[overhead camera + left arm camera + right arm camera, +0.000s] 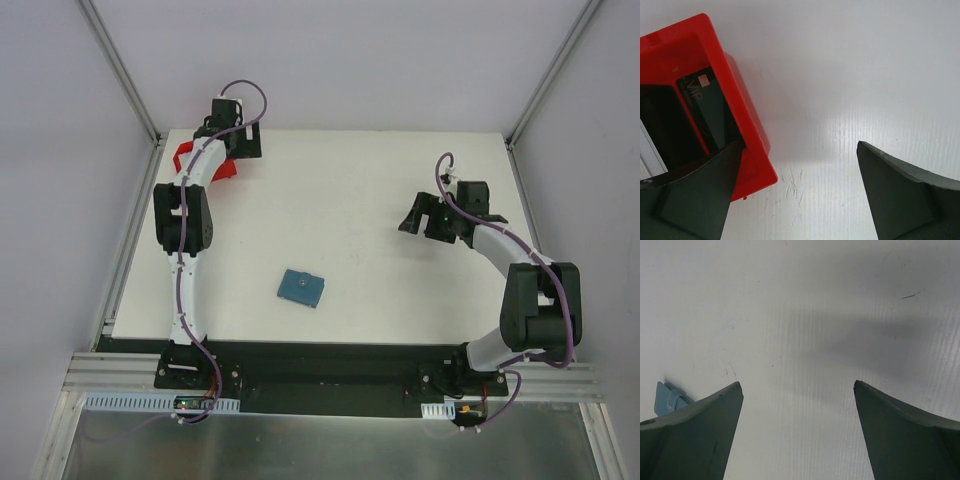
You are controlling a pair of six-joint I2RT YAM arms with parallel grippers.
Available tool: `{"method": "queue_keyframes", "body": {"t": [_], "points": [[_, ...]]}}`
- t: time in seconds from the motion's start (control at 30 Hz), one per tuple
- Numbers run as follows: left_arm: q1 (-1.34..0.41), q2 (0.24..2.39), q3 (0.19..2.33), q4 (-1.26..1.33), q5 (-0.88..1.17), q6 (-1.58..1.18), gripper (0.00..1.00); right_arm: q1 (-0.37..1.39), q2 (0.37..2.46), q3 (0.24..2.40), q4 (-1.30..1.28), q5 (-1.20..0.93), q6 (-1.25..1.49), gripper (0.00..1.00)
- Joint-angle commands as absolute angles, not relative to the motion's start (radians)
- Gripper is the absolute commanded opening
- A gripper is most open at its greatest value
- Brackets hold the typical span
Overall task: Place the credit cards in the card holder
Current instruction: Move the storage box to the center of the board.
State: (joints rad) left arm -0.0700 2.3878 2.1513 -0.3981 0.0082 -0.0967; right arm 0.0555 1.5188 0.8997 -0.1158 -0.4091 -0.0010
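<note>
The teal-blue card holder (300,288) lies folded shut on the white table, near the front middle; one corner of it shows at the left edge of the right wrist view (667,397). A dark grey credit card (705,107) marked "VIP" leans inside the red bin (735,95), with a pale card edge (647,150) beside it. My left gripper (797,150) is open and empty, over the bin's near corner at the table's back left (240,140). My right gripper (797,387) is open and empty above bare table at the right (415,220).
The red plastic bin (185,158) stands at the back left corner, partly under my left arm. Grey walls and metal frame posts enclose the table. A black rail runs along the near edge.
</note>
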Motion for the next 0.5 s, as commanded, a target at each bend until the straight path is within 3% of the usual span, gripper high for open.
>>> {"method": "queue_keyframes", "body": {"t": [0.0, 0.47], "points": [[-0.075, 2.342, 2.117, -0.396, 0.06, -0.115, 0.96, 0.049, 1.517, 0.936, -0.11, -0.434, -0.005, 0.95], [-0.132, 2.223, 1.97, -0.397, 0.087, -0.192, 0.93, 0.049, 1.513, 0.927, -0.11, -0.44, -0.009, 0.95]]}}
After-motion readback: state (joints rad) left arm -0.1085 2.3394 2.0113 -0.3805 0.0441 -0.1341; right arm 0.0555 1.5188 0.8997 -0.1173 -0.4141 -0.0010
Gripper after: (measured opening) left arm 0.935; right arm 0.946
